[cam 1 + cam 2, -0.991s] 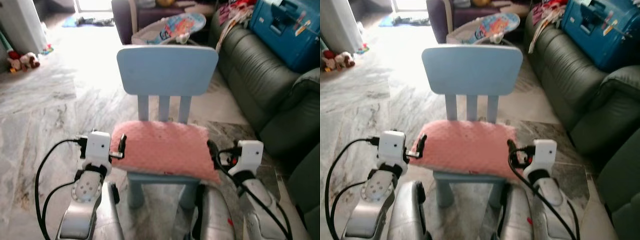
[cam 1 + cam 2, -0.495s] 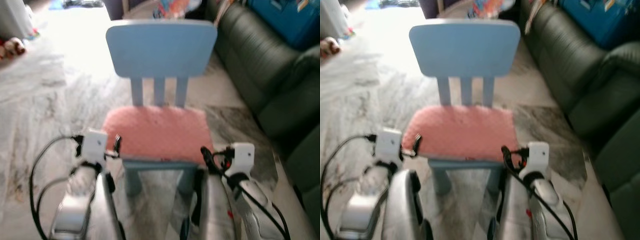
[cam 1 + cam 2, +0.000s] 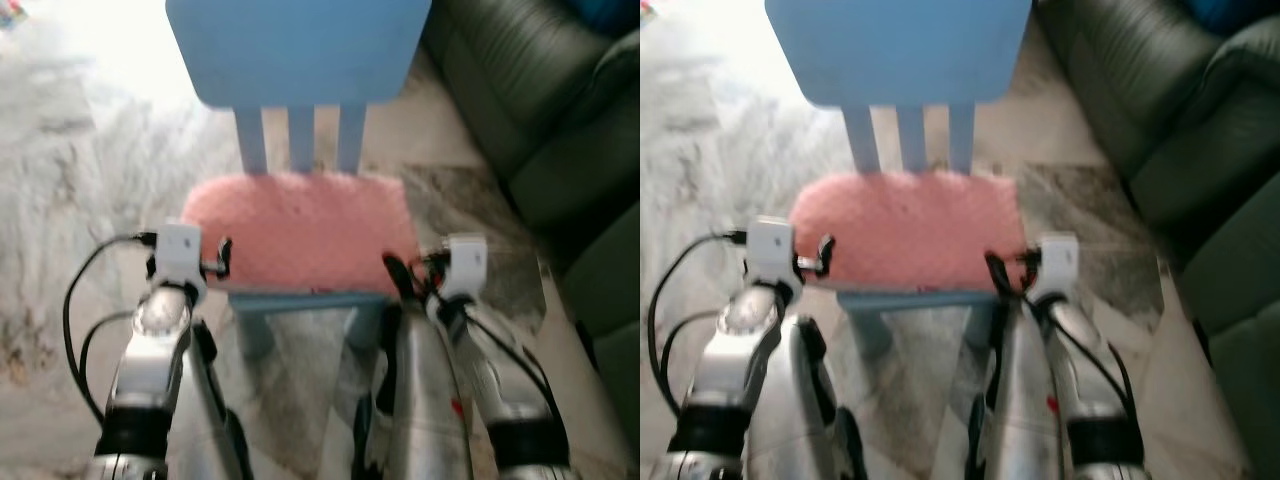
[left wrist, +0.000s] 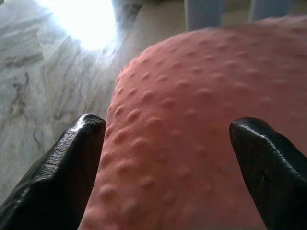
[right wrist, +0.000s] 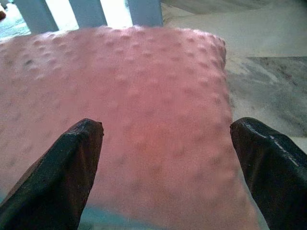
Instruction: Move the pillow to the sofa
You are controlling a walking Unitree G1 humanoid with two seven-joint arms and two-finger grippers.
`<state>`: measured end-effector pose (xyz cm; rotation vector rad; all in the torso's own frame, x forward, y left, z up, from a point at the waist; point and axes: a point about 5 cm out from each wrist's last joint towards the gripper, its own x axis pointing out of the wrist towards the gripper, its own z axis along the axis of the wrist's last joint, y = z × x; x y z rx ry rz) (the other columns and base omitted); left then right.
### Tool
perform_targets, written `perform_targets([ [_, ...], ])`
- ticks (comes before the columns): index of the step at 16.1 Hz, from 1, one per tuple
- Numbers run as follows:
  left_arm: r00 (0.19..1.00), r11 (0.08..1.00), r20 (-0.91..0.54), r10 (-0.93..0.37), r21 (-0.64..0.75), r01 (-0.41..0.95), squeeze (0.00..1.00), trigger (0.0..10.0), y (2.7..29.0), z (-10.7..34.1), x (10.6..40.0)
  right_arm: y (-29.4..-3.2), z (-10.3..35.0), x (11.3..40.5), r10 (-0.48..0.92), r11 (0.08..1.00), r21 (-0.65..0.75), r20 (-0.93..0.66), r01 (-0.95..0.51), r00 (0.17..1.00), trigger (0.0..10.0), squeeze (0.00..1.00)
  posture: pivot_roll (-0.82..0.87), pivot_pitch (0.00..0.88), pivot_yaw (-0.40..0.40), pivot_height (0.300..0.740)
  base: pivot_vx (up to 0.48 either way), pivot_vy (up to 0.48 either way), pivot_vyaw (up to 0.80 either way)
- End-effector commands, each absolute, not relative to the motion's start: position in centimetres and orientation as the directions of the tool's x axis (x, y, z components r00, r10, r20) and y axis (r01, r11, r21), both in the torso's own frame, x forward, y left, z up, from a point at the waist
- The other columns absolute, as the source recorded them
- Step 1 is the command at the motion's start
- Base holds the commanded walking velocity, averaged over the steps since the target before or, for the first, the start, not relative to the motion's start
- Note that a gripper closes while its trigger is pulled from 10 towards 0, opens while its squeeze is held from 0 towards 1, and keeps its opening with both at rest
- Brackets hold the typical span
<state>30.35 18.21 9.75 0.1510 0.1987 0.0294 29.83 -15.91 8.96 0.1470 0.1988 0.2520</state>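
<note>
Approach step: pink dimpled fabric pillow (image 3: 297, 230) on small blue plastic chair (image 3: 300, 45). Left tool (image 3: 222, 259), right tool (image 3: 398, 278) at corners, spread wide, holding nothing. Next: pinch, lift toward dark leather sofa (image 3: 545, 120).

a pink pillow (image 3: 300, 232) lies on the blue chair (image 3: 300, 45) seat.

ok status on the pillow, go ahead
Left gripper and right gripper open at pillow's ends. Pillow on blue chair, ungrasped. Sofa right.
</note>
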Motion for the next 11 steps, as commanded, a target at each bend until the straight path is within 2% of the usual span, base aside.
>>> perform_targets([
  [1, 0.978, 0.985, -0.186, 0.090, 0.162, -0.060, 1.00, 10.0, 18.9, 9.6, 30.7, -16.1, 8.4, 30.1, 0.259, 0.959, 0.166, -0.192, -0.229, 0.946, 10.0, 1.00, -0.02, 0.284, -0.056, 0.445, 0.000, 0.000, 0.00],
  [2, 0.980, 0.985, -0.173, 0.098, 0.155, -0.072, 1.00, 10.0, 19.0, 9.7, 30.9, -16.0, 8.5, 30.3, 0.263, 0.959, 0.158, -0.187, -0.235, 0.947, 10.0, 1.00, -0.02, 0.284, -0.056, 0.445, 0.000, 0.000, 0.00],
  [3, 0.985, 0.980, -0.125, 0.118, 0.175, -0.095, 1.00, 10.0, 19.4, 10.4, 31.8, -15.7, 8.7, 31.3, 0.276, 0.955, 0.159, -0.170, -0.250, 0.946, 10.0, 0.64, -0.02, 0.302, -0.062, 0.445, 0.000, 0.000, 0.00],
  [4, 0.984, 0.977, -0.122, 0.128, 0.188, -0.104, 1.00, 10.0, 19.6, 10.4, 32.1, -15.6, 8.6, 31.5, 0.279, 0.955, 0.152, -0.171, -0.254, 0.945, 10.0, 0.00, -0.02, 0.310, -0.062, 0.445, 0.000, 0.000, 0.00],
  [5, 0.984, 0.974, -0.107, 0.145, 0.189, -0.123, 1.00, 10.0, 19.8, 10.6, 32.6, -15.8, 8.1, 31.8, 0.273, 0.958, 0.143, -0.186, -0.249, 0.944, 10.0, 0.00, -0.02, 0.319, -0.064, 0.445, 0.000, 0.000, 0.00],
  [6, 0.984, 0.973, -0.094, 0.151, 0.187, -0.132, 0.24, 10.0, 19.9, 10.9, 33.2, -15.9, 7.6, 32.2, 0.262, 0.961, 0.145, -0.200, -0.236, 0.944, 10.0, 0.00, -0.01, 0.330, -0.066, 0.445, 0.000, 0.000, 0.00],
  [7, 0.985, 0.974, -0.087, 0.149, 0.183, -0.131, 0.07, 10.0, 19.9, 11.1, 33.4, -15.9, 7.5, 32.3, 0.262, 0.961, 0.146, -0.203, -0.235, 0.943, 10.0, 0.00, -0.01, 0.330, -0.066, 0.445, 0.000, 0.000, 0.00],
  [8, 0.986, 0.975, -0.080, 0.144, 0.184, -0.128, 0.00, 10.0, 19.8, 11.3, 34.1, -15.8, 7.3, 32.8, 0.258, 0.962, 0.148, -0.214, -0.230, 0.942, 10.0, 0.00, 0.00, 0.336, -0.068, 0.445, 0.000, 0.000, 0.00],
  [11, 0.980, 0.975, -0.138, 0.146, 0.189, -0.118, 0.00, 10.0, 19.4, 10.5, 35.2, -15.3, 6.9, 33.4, 0.260, 0.961, 0.157, -0.223, -0.229, 0.940, 10.0, 0.00, 0.00, 0.338, -0.070, 0.445, 0.000, 0.000, 0.00],
])
